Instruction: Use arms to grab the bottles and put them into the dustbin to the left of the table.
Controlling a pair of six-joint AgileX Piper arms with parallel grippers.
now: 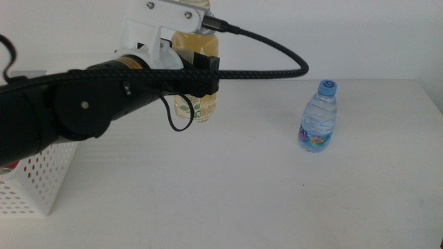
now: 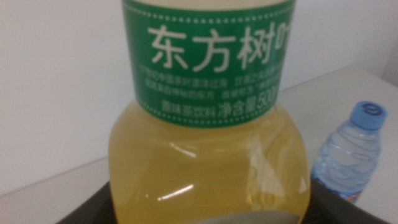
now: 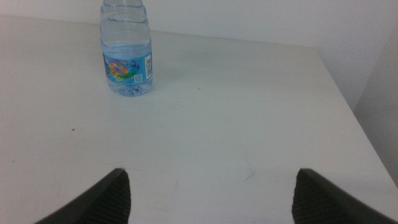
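The yellow tea bottle [image 1: 196,104] with a green label fills the left wrist view [image 2: 211,155]. My left gripper [image 1: 198,69] comes in from the left and is shut on the bottle's body, a dark jaw on each side. The bottle's base is clear of the table [image 1: 242,200]. The clear blue-capped water bottle [image 1: 318,117] stands upright to the right, apart from both grippers [image 2: 348,155] [image 3: 127,56]. My right gripper [image 3: 211,186] is open and empty, low over the table short of the water bottle. The white perforated dustbin [image 1: 34,180] sits at the lower left, partly hidden by the left arm.
A black cable [image 1: 270,48] arcs from the left wrist over the table towards the water bottle. The table's right edge [image 3: 354,106] shows in the right wrist view. A white wall runs behind the table.
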